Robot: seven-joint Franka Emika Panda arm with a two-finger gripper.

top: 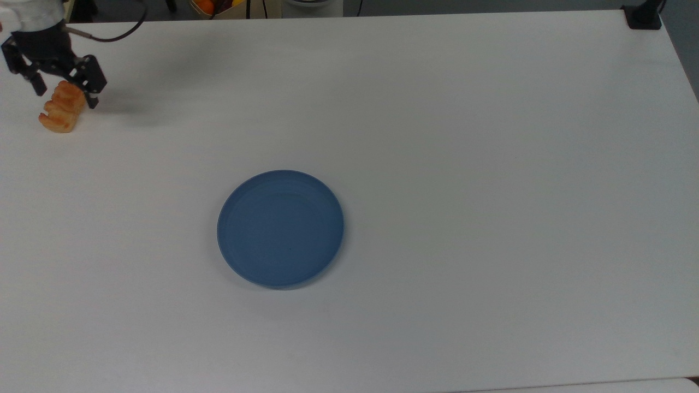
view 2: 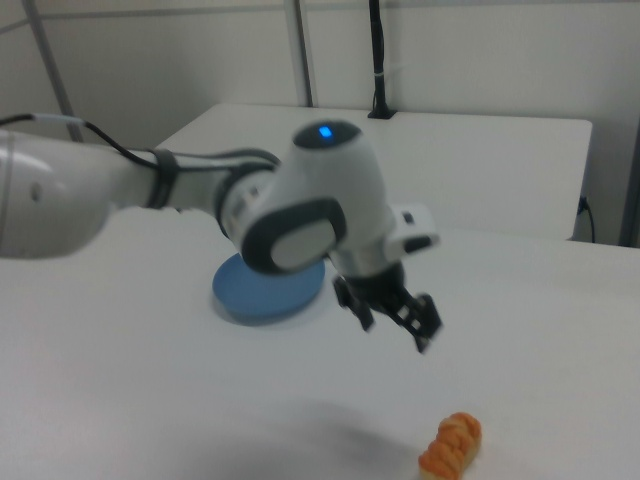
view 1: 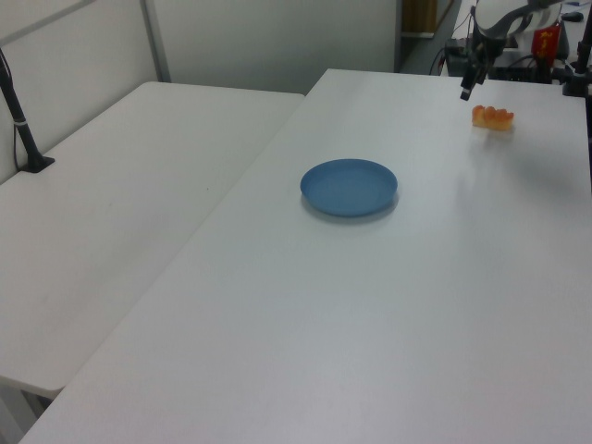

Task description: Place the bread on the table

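A lab: plain white tables (view 1: 139, 185), grey partition walls (view 1: 277, 42), clamped camera poles (view 2: 378, 60).

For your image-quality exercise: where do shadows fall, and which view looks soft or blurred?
Top view: a faint grey shadow lies on the table right of the bread. Right view: the gripper and arm look soft, with a dim shadow left of the bread. Left view: a thin shadow rims the plate.
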